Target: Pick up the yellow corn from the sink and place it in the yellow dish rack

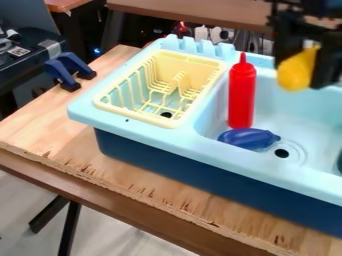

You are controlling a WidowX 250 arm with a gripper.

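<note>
My tool (302,72) hangs pointing down over the far rim of the sink (177,149), clasping a smooth yellow toy (295,71), rounded at the bottom. Below it, a red plastic bottle (242,95) stands by a glossy blue toy (246,138); a ribbed yellow rack (133,114) fills the other basin. The plywood tabletop (50,130) has a splintered edge.

The gripper (305,69) partly hides the yellow object (294,74), and the right edge crops the sink (254,164).
</note>
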